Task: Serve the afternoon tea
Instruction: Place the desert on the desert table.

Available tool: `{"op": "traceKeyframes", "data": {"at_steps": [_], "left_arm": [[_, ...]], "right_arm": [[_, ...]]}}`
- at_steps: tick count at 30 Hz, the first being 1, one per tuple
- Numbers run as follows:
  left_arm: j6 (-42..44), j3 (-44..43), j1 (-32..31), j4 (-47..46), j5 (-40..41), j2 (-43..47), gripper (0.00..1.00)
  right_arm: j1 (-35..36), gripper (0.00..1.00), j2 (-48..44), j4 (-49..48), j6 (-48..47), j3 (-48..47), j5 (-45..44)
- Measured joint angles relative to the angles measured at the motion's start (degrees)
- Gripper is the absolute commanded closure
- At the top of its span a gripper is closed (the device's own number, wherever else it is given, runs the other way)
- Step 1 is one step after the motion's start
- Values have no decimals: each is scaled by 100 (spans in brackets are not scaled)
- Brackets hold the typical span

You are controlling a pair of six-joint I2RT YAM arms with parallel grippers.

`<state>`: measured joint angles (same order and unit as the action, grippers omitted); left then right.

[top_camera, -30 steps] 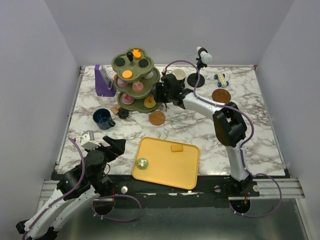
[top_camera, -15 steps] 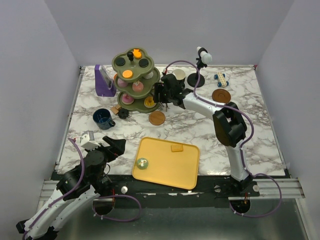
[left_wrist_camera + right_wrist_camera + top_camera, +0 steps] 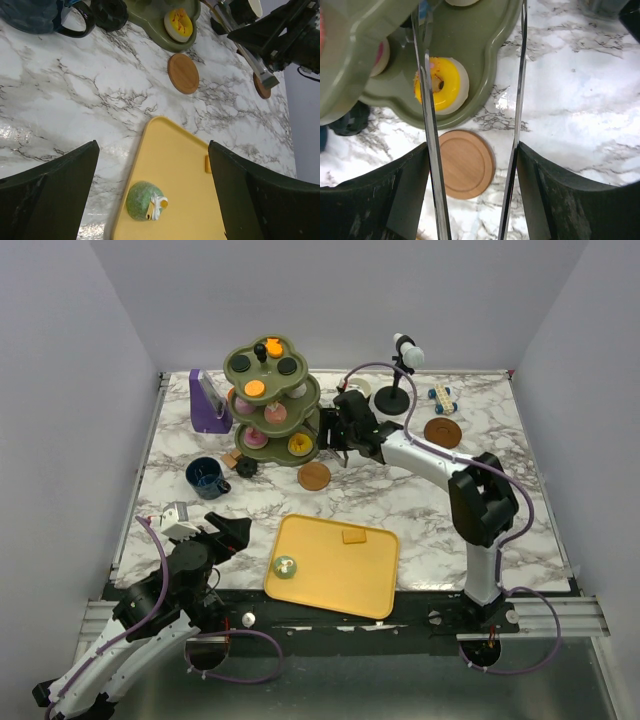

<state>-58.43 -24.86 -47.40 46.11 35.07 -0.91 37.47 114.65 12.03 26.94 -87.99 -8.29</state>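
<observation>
Spreading wide over the yellow tray (image 3: 175,165), the left gripper (image 3: 152,150) holds nothing; right gripper (image 3: 472,30) (parted, holding metal tongs) partly screens the yellow doughnut (image 3: 445,90); dark blue mug (image 3: 248,6) cut off.

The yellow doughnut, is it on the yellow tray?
No, the yellow doughnut sits on the green stand's bottom tier.

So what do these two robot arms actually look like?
The left arm and right arm are white links with chunky black joints, and a purple cable loops along each. The left gripper has broad black wedge-shaped fingers; the right gripper has the same and holds long, thin metal tongs.
</observation>
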Motion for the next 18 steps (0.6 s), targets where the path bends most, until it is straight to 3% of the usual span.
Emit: {"op": "traceKeyframes", "data": {"at_steps": [18], "left_arm": [[-17, 0, 0, 17, 22, 2, 1]], "right_arm": [[2, 32, -2465, 417, 98, 1980, 175]]}}
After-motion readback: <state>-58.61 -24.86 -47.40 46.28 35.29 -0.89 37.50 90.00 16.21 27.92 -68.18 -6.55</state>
